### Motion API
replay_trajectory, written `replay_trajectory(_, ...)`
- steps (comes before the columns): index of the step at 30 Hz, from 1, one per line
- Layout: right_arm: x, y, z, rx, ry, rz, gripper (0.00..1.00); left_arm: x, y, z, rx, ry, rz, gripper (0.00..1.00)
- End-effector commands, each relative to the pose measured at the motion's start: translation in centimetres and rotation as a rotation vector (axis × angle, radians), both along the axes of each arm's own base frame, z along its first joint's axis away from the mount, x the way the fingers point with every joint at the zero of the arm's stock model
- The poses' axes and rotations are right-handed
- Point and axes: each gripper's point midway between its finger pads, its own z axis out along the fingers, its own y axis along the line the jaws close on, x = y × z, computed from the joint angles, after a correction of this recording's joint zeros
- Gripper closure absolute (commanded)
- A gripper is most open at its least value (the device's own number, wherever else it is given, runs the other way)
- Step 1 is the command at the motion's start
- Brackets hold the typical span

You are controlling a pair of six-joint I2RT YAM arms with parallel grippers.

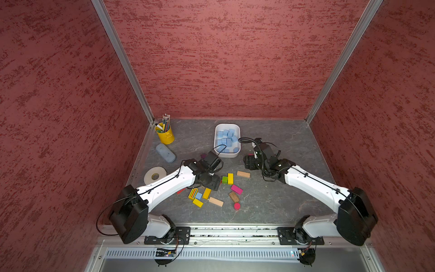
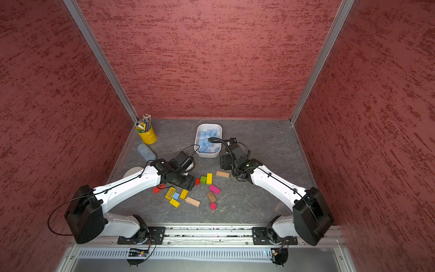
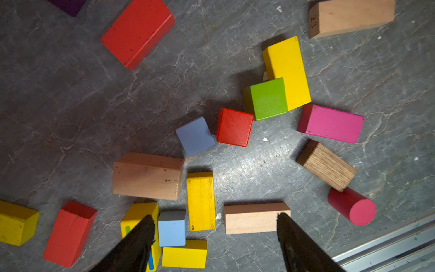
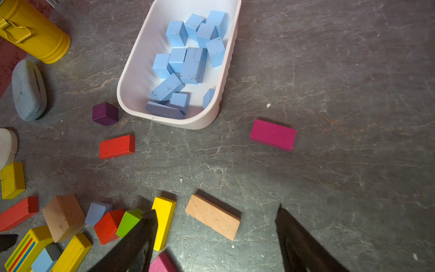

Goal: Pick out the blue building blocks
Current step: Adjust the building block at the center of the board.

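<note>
Both agape: left gripper [image 3: 215,216], right gripper [image 4: 216,210]; blue block [image 3: 171,229] hemmed by yellow blocks [image 3: 201,201].

blocks [image 1: 226,139] in tray [image 1: 226,155], loose blocks [image 1: 215,201] before it, cup [image 1: 166,136] left of tray

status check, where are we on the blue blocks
Left gripper and right gripper open, empty. Two blue blocks loose; others in tray. Yellow blocks crowd one.
</note>
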Motion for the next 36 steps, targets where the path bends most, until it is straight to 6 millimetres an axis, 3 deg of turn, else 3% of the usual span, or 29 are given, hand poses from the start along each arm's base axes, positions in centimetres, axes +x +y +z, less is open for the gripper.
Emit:
replay_trajectory(1, 0.2, -0.4, 0.9, 0.024, -0.028, -0.033, 0.2, 0.9, -0.4, 0.2, 0.023, -0.035, -0.021, 0.2)
replay_trajectory(28, -0.1, -0.4, -0.1, 0.03, -0.002, -0.035, 0.18, 3.4, -1.5, -4.2, 0.065, -0.037, -0.015, 0.47)
replay_trajectory(36, -0.1, -0.3, -0.3, 0.027, 0.002, -0.034, 0.18, 3.7, -1.2, -5.1, 0.057, -0.027, 0.012, 0.51)
